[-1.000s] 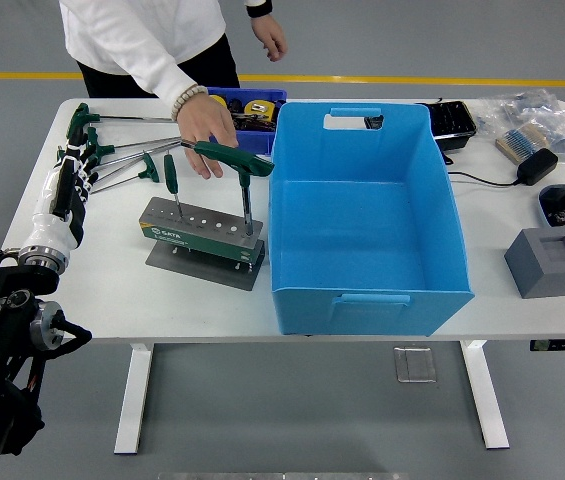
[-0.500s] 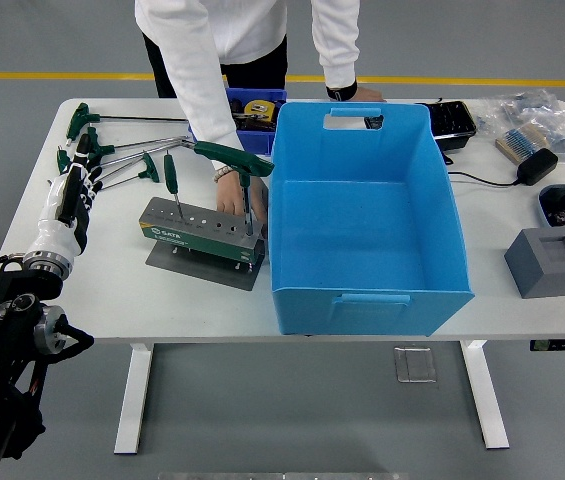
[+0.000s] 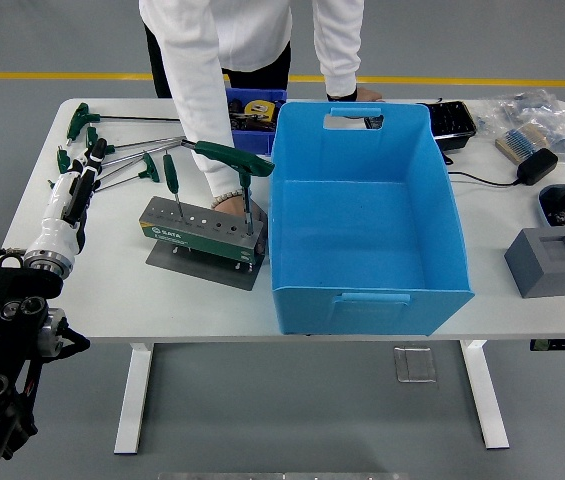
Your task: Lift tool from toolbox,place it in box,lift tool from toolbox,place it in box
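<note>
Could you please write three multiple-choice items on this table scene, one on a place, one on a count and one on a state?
1. Where does the tool stand sit relative to the blue box?
A. To the left of it
B. Inside it
C. To the right of it

2. How many T-handle tools stand upright in the tool stand?
A. None
B. Two
C. Five

3. What does the blue box hold now?
A. A wrench
B. Cables
C. Nothing

Answers: 1 A, the stand lies just beyond the box's left wall. 2 B, one small T-handle tool and one large T-handle tool rise from it. 3 C, its floor shows bare.
</note>
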Robot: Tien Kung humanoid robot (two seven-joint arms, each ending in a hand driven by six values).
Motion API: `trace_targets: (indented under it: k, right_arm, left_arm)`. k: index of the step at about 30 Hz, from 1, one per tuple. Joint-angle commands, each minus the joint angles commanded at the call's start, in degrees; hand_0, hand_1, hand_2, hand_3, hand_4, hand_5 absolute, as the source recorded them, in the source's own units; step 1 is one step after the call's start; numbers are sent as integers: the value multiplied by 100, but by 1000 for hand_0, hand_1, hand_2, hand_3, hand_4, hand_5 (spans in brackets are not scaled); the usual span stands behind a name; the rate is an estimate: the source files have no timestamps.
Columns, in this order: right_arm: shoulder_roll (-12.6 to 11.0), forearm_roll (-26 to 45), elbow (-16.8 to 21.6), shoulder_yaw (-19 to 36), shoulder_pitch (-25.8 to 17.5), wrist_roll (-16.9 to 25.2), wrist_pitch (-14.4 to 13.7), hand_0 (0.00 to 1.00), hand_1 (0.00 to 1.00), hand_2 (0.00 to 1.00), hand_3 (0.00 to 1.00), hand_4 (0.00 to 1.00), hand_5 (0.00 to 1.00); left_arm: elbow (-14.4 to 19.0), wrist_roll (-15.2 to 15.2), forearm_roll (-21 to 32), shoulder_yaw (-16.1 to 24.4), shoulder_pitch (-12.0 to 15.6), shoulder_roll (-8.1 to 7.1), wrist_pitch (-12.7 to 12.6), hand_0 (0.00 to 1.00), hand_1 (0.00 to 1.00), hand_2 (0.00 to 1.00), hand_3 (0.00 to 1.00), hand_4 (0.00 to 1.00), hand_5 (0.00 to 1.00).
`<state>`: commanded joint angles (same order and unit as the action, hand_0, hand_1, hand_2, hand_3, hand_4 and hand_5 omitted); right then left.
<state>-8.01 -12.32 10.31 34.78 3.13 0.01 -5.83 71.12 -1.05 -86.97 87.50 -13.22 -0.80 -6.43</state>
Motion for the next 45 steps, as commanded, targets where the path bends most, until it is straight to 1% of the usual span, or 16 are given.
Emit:
trace_targets:
  k: [1, 3, 4, 9, 10, 13, 15, 16, 18, 21, 23, 26, 36, 39, 40, 45]
  right_arm:
    - [0, -11, 0, 9, 0, 0, -1, 647, 652, 767, 797, 998, 961]
    - [0, -53, 0, 44, 3, -4, -3, 647, 652, 767, 797, 998, 961]
    - [-1, -62, 0, 50, 7, -5, -3, 647, 651, 767, 797, 998, 961]
    - [-2, -98, 0, 88, 22, -6, -3, 647, 651, 767, 797, 998, 961]
    - [-3, -99, 0, 93, 26, -6, -2, 645, 651, 767, 796, 998, 961]
    - [-9, -103, 0, 100, 38, -4, 2, 645, 651, 767, 796, 998, 961]
    - [-17, -118, 0, 111, 47, -4, 5, 645, 651, 767, 796, 998, 961]
    - [-20, -126, 0, 114, 49, -4, 7, 646, 651, 766, 796, 998, 962]
    - [-29, -169, 0, 130, 56, -2, 10, 646, 651, 766, 796, 998, 962]
    - [-36, -211, 0, 158, 65, -4, 9, 646, 651, 766, 796, 998, 962]
    - [-37, -215, 0, 164, 71, -4, 8, 646, 649, 765, 796, 998, 962]
    - [-46, -219, 0, 152, 88, -6, 10, 646, 649, 765, 796, 998, 962]
    - [-63, -259, 0, 139, 112, -27, 9, 646, 649, 764, 796, 998, 962]
    - [-67, -275, 0, 135, 122, -35, 9, 646, 649, 764, 796, 998, 962]
    - [-72, -299, 0, 139, 126, -37, 10, 646, 649, 763, 795, 998, 964]
    - [-88, -330, 0, 145, 138, -31, 13, 646, 649, 763, 795, 998, 964]
  left_arm:
    - [51, -33, -223, -10, -5, -17, -8, 977, 998, 998, 998, 998, 955]
    - [288, -144, -708, -65, -35, -111, 221, 977, 998, 998, 998, 998, 955]
    - [398, -172, -968, -135, -49, -162, 296, 998, 998, 998, 998, 998, 835]
    - [853, -131, -2160, -431, -123, -326, 470, 998, 998, 998, 998, 998, 835]
    - [952, -105, -2421, -515, -153, -392, 528, 998, 998, 998, 998, 998, 752]
    - [1198, -64, -3128, -778, -250, -596, 700, 998, 998, 998, 998, 998, 752]
    - [1358, -122, -3612, -982, -355, -745, 905, 998, 998, 998, 998, 998, 752]
    - [1400, -131, -3836, -1040, -392, -785, 1028, 998, 998, 998, 998, 998, 627]
    - [1460, -165, -4303, -1201, -498, -869, 1256, 998, 998, 998, 998, 998, 627]
    - [1477, -209, -4303, -1432, -629, -936, 1378, 998, 998, 998, 998, 998, 627]
    - [1443, -232, -4303, -1575, -717, -961, 1410, 998, 998, 998, 998, 998, 584]
    - [1288, -252, -4303, -1798, -908, -985, 1458, 998, 998, 998, 998, 998, 584]
    - [877, -302, -4303, -2201, -1502, -915, 1504, 998, 998, 998, 998, 998, 544]
    - [705, -286, -4303, -2488, -1765, -1016, 1595, 998, 998, 998, 998, 998, 544]
    - [652, -274, -4303, -2572, -1841, -1051, 1616, 890, 882, 892, 912, 998, 539]
    - [388, -233, -4303, -2914, -2153, -1145, 1612, 890, 882, 892, 912, 998, 539]
